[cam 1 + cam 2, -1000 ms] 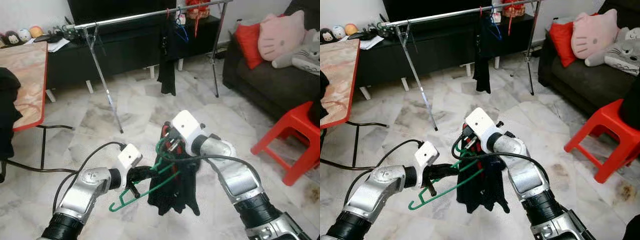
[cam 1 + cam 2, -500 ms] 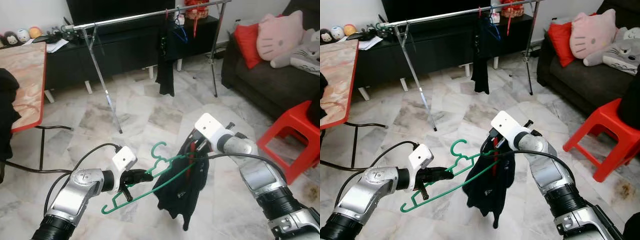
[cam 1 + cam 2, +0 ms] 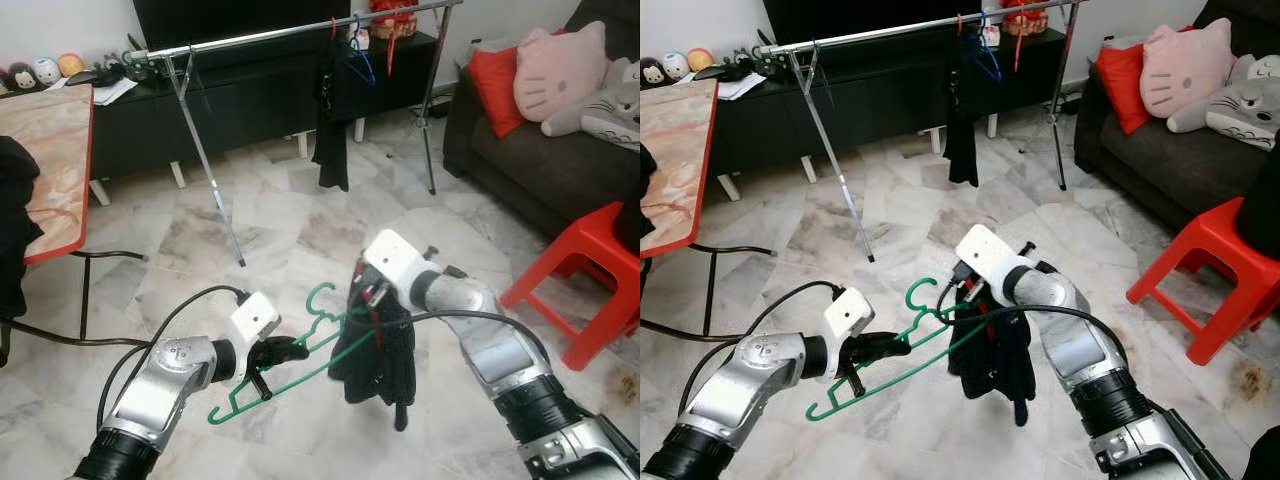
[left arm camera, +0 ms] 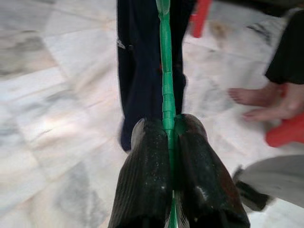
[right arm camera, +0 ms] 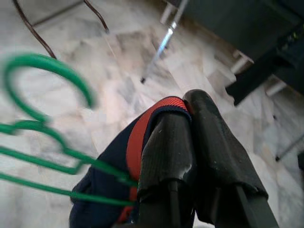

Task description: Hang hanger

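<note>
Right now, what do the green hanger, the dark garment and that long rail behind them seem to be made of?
The green hanger looks like solid moulded green plastic, pinched by the left gripper. The dark garment is soft cloth with a red band, hanging limp from the right gripper. The rail looks like shiny bare metal tube, likely steel or aluminium.

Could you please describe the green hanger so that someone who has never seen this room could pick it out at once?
Start at the long metal clothes rail in front of the black TV cabinet, then drop to the marble floor before it, where two silver arms reach in. The green hanger is between them, pinched by the left end effector. Unlike the blue hanger on the rail, it is off the rail, half threaded into a dark garment.
</note>
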